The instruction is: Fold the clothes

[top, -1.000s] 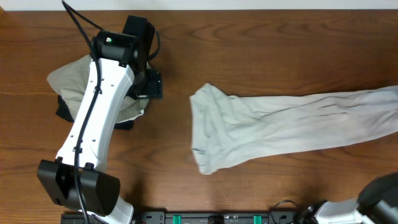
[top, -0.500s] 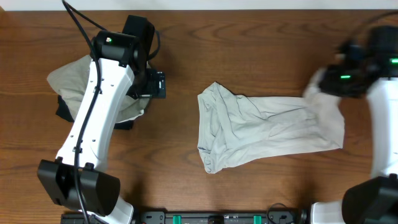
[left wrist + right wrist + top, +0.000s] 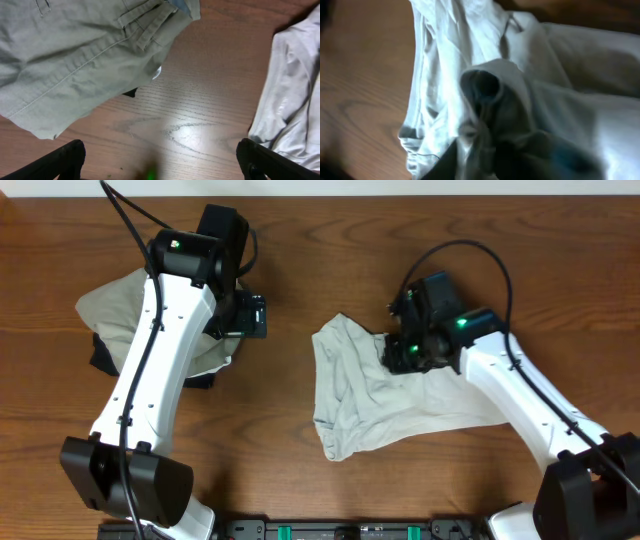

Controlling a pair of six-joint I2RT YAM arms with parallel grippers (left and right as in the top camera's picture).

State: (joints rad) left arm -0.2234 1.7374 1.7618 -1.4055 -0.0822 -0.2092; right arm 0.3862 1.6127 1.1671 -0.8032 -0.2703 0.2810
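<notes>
The pale cream-white garment (image 3: 360, 405) lies crumpled on the wood table right of centre, its right end doubled over onto its left part. My right gripper (image 3: 398, 352) is opening on a bunched fold of it near its upper left; in the right wrist view the fabric (image 3: 450, 65) wraps the jaws (image 3: 490, 150) and hides the fingers. The khaki-tan garment (image 3: 110, 305) with stitched seams lies at the left, partly under my left arm, and fills the upper left of the left wrist view (image 3: 75, 55). My left gripper (image 3: 250, 315) is open and empty over bare wood (image 3: 160, 160) between the two garments.
A dark cloth (image 3: 105, 358) sticks out from under the khaki garment. The cream garment's edge shows at the right of the left wrist view (image 3: 295, 100). The table's far edge (image 3: 400, 192) runs along the top. The arm bases stand at the front edge.
My right gripper has carried the cream garment's right end leftward across the table and onto its left part, halving its length. The left arm has barely moved.
</notes>
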